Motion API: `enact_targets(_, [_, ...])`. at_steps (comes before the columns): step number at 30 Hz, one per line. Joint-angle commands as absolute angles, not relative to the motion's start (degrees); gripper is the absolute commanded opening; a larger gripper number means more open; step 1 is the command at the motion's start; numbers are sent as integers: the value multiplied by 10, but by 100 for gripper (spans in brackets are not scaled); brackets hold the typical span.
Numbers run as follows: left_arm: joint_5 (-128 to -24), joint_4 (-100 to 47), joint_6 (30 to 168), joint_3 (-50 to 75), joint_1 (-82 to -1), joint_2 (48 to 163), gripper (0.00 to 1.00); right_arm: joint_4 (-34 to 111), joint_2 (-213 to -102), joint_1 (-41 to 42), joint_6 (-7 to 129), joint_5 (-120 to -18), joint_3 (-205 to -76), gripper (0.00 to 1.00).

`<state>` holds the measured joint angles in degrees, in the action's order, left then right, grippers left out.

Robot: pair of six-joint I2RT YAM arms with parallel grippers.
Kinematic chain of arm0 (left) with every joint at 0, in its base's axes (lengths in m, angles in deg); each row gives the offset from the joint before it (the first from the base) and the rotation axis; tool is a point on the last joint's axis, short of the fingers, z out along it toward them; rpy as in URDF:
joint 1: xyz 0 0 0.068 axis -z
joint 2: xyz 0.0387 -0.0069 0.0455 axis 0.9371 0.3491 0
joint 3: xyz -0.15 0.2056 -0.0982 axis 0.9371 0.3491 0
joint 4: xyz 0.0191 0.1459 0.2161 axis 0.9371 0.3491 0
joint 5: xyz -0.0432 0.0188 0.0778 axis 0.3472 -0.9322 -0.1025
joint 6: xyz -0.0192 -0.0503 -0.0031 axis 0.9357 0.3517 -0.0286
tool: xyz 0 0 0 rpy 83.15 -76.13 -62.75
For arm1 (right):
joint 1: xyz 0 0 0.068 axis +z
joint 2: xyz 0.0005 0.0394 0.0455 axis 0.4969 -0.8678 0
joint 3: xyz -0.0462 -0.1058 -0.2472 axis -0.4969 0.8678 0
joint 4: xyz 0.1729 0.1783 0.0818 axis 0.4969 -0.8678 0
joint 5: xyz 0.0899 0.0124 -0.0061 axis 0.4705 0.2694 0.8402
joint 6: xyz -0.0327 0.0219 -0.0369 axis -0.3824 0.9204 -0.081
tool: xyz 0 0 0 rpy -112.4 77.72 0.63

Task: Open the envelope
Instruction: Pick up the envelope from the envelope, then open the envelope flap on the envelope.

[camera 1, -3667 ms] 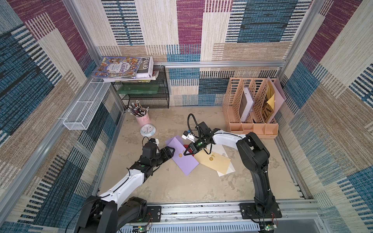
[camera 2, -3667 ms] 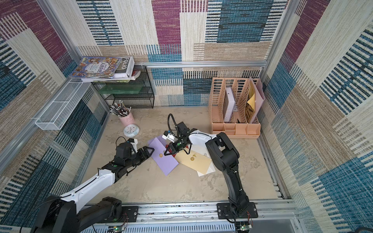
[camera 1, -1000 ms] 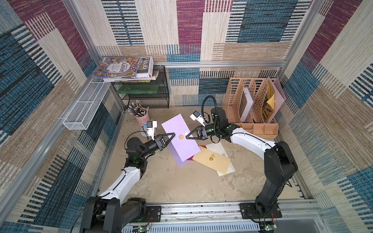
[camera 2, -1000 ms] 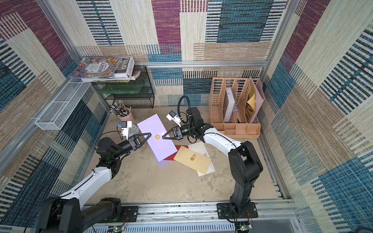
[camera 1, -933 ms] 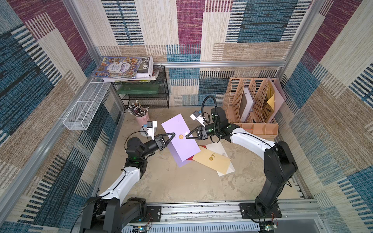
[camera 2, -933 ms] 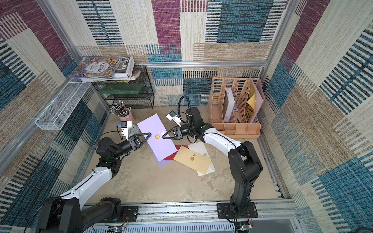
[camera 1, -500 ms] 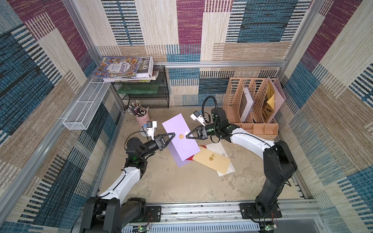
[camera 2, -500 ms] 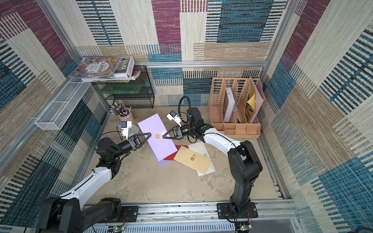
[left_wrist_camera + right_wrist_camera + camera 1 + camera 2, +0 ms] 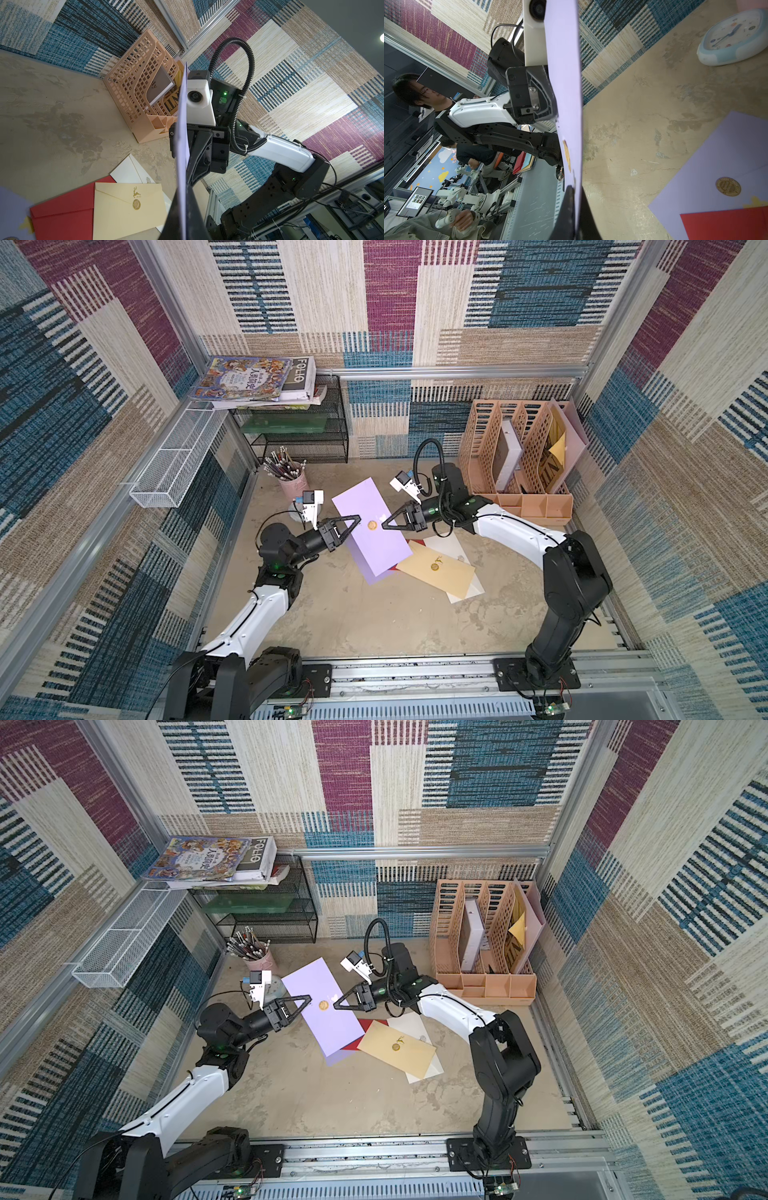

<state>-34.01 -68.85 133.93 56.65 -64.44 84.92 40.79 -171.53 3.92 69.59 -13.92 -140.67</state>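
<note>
Lilac envelope (image 9: 374,549) is pinched by left gripper (image 9: 356,517) and right gripper (image 9: 384,526); four lie below it: second lilac envelope (image 9: 716,166), red envelope (image 9: 62,212), cream envelope (image 9: 124,209), white envelope (image 9: 126,172).

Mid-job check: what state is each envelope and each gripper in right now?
held lilac envelope, up in the air, flap shut
gold seal, on the flap, unbroken
left gripper, shut on held lilac envelope
right gripper, shut on held lilac envelope
second lilac envelope, lying flat, sealed
cream envelope, lying flat, sealed
red envelope, flat, partly covered
white envelope, flat, mostly covered
</note>
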Motion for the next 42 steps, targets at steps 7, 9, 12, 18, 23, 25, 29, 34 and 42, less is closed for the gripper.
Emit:
enact_targets(7, [-368,-641,1295,567,-645,807,0,342,-1718,43,654,-179,-1438,19])
enact_targets(9, [-370,-620,1285,564,-644,796,0,340,-1722,44,652,-179,-1443,18])
enact_targets(12, [-374,-608,1281,563,-643,791,0,336,-1730,47,651,-179,-1449,29])
enact_targets(18, [-390,-564,1266,559,-643,792,0,281,-1718,52,617,-274,-1465,58])
enact_targets(23, [-407,-518,1252,547,-643,791,0,219,-1675,98,561,-500,-1478,62])
enact_targets(25, [-424,-475,1238,534,-642,786,0,201,-1659,146,540,-666,-1481,64])
enact_targets(29, [-470,-392,1214,507,-639,766,0,185,-1661,243,529,-962,-1486,70])
enact_targets(34, [-509,-321,1204,482,-638,751,0,208,-1662,268,563,-1091,-1455,70])
enact_targets(42, [-527,-294,1214,468,-637,753,0,219,-1657,285,585,-1184,-1435,76])
